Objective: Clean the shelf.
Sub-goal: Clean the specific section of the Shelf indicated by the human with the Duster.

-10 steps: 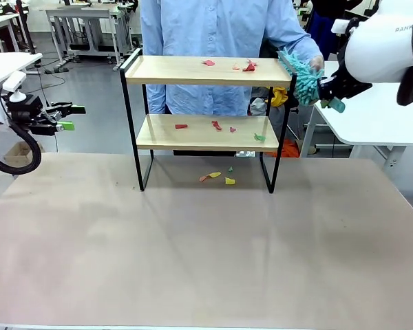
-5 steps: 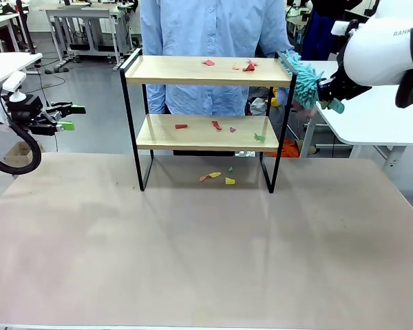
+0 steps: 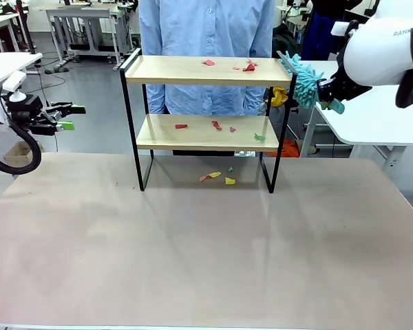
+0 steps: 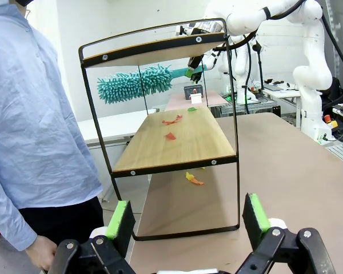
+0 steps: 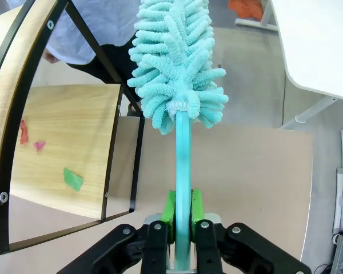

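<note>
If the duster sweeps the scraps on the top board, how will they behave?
The scraps look thin and flat, probably featherlight, so they should slide easily. The shelf has no front rail, so they'd likely drop off. The duster has fluffy strands that may snag some.

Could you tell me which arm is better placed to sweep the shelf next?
Probably right: the right gripper holds the teal duster beside the shelf's top board; the left gripper hangs open, empty.
</note>
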You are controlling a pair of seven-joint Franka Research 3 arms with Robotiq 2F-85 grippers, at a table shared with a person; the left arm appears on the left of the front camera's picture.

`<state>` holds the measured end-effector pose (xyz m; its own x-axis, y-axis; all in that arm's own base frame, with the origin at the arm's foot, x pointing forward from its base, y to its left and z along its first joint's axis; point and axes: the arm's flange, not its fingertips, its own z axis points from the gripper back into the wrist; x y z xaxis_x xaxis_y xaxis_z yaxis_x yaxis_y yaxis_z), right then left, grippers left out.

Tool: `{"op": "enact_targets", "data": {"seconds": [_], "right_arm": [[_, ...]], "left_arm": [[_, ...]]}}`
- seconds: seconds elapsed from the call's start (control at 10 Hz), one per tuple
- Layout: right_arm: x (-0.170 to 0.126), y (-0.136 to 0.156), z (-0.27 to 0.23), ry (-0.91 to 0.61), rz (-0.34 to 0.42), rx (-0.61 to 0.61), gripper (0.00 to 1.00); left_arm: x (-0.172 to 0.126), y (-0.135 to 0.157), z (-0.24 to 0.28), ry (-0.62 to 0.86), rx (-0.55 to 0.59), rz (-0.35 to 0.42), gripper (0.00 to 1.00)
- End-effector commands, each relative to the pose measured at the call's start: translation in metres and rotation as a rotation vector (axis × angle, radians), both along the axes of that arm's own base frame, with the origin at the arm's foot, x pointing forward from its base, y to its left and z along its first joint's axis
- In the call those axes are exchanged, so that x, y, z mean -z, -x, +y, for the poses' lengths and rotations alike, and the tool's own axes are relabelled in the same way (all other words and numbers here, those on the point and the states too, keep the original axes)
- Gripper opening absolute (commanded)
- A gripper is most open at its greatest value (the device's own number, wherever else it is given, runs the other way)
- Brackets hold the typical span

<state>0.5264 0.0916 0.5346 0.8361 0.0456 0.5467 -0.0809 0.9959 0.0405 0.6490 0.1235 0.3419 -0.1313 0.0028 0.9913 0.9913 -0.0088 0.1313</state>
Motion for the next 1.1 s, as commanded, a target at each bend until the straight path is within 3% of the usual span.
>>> {"op": "enact_targets", "data": {"seconds": [0.0, 0.2, 0.3, 0.4, 0.7, 1.0], "right_arm": [[-0.004, 0.001, -0.001, 0.0, -0.006, -0.011, 0.0], [-0.004, 0.001, -0.001, 0.0, -0.006, -0.011, 0.0], [0.0, 0.0, 0.0, 0.0, 0.0, 0.0, 0.13], [-0.012, 0.015, -0.023, 0.015, 0.066, -0.093, 0.13], [-0.044, 0.056, -0.082, 0.219, 0.22, -0.211, 0.13], [-0.063, 0.105, -0.115, 0.318, 0.393, -0.418, 0.13]], "left_arm": [[-0.002, 0.002, 0.0, -0.008, 0.006, -0.008, 1.0], [-0.002, 0.002, 0.0, -0.008, 0.006, -0.008, 1.0], [-0.002, 0.002, 0.0, -0.008, 0.006, -0.008, 1.0], [-0.002, 0.002, 0.0, -0.008, 0.006, -0.008, 1.0], [-0.002, 0.002, 0.0, -0.008, 0.006, -0.008, 1.0], [-0.002, 0.002, 0.0, -0.008, 0.006, -0.008, 1.0]]}}
